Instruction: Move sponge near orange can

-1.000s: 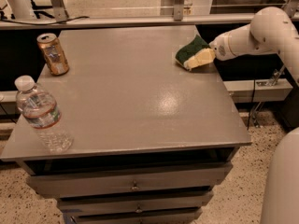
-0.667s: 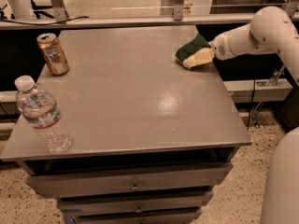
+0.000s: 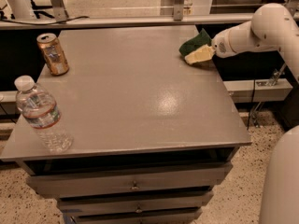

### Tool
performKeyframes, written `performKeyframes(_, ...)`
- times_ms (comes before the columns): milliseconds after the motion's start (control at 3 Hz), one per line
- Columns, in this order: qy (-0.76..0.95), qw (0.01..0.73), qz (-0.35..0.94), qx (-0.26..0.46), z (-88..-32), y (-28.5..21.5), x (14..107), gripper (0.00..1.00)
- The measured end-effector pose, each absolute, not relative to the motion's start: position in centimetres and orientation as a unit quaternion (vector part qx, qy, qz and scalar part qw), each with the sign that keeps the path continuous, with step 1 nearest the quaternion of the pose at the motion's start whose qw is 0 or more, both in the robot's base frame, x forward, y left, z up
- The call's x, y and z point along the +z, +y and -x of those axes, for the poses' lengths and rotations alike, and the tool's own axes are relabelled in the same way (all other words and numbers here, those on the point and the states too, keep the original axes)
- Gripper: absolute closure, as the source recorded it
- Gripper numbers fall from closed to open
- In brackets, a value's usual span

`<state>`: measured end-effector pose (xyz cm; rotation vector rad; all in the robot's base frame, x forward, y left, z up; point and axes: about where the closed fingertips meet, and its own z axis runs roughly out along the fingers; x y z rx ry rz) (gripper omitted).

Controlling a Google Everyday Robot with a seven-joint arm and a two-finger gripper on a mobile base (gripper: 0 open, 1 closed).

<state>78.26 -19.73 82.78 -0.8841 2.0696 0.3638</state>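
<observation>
Gripper (image 3: 201, 55): at the far right edge of the grey rectangular table top (image 3: 140, 92), on the end of the white robot arm (image 3: 261, 29) reaching in from the right.
Claw state: judged clenched on the small wavy-edged sponge (image 3: 192, 43), dark green scouring face over pale yellow foam (foam hard to separate from the cream claw itself).
Sponge location: far right part of the table, at or just above the surface; contact with the top not discernible.
Orange can (image 3: 53, 54): copper-toned metal drink can with pale label patch and silver rim, upright near the far left edge, well apart from the sponge.
Done: grasp apparently secured, nothing more.
Outstanding: carry leftward across the table's width, set-down just beside the orange can, release.
Progress: early, with nearly all travel remaining.
Sponge attitude: tilted, green face turned up and toward the left.
Long axis: slanting from lower left to upper right in the view, upper end nearest the arm.
Bystander: clear plastic water bottle with white cap (image 3: 42, 115), near left corner, off the likely straight path.
</observation>
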Motion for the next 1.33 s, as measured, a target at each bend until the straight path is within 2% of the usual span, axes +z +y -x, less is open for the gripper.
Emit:
performKeyframes(333, 0.825, 0.418, 0.352, 0.145, -78.3, -19.7, 83.2, 1.00)
performKeyframes(667, 0.825, 0.418, 0.353, 0.145, -78.3, -19.7, 83.2, 1.00)
performKeyframes(1333, 0.744, 0.468, 0.391, 0.273, -78.8, -6.1, 90.7, 1.00)
